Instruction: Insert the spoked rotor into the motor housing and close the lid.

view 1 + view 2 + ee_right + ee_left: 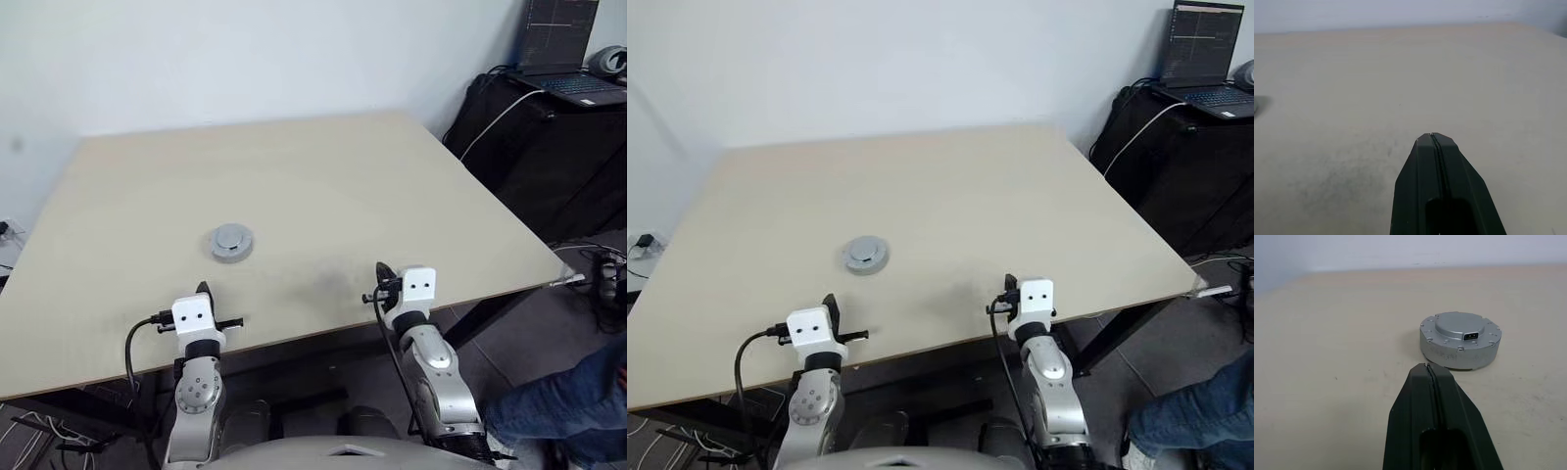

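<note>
The motor housing [232,250] is a round grey body standing on the tan table, left of middle. The lid [1452,324], a light-grey disc with a notched edge and a small dark connector, lies flat on top of it. The spoked rotor is hidden. My left gripper [203,288] hovers at the table's near edge, shut and empty, a short way in front of the housing [1459,354]. My right gripper [382,269] is also shut and empty, over bare table to the right of the housing, well apart from it.
The table [323,176] ends close in front of both grippers and slants away at the right. A black-draped stand with a laptop [563,59] is at the far right. A person's leg in jeans [568,401] shows low on the right.
</note>
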{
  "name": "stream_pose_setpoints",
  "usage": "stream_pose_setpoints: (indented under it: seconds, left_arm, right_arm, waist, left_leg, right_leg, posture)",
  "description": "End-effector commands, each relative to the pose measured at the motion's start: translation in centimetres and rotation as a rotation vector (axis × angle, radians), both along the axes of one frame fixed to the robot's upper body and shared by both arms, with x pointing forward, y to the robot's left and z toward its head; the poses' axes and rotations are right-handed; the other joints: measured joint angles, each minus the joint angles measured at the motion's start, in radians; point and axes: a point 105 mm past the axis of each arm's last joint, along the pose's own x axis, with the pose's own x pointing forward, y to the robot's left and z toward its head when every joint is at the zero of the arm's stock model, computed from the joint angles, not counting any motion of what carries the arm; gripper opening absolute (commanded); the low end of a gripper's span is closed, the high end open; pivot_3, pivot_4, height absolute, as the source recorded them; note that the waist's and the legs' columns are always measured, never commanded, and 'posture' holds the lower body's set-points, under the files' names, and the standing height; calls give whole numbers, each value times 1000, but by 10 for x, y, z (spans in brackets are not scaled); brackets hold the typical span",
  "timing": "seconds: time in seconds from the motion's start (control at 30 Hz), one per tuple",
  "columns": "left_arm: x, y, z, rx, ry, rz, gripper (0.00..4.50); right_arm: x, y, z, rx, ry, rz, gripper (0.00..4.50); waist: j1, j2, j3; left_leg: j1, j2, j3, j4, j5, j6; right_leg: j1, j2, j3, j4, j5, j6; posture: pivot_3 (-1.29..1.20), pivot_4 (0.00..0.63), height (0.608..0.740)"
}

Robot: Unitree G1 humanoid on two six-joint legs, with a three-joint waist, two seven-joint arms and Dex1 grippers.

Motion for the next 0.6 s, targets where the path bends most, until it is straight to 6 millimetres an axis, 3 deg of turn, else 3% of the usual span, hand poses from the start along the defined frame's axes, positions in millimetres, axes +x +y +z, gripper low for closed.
stream_pose_setpoints:
  seconds: [0.03,0.6]
  left_arm:
    - [4,-2,11,-25,-50,9,26]
    - [6,-2,9,-61,-50,11,26]
  right_arm:
    - [5,0,13,25,-51,-3,0]
    - [7,2,6,90,-16,20,0]
  waist:
    - [0,0,0]
    - [0,0,-1]
  left_leg:
    - [0,0,0,0,0,0]
    - [0,0,0,2,0,0]
  right_leg:
    - [0,0,0,0,0,0]
    - [1,0,0,1,1,0]
  posture:
    - [0,0,740]
    - [0,0,740]
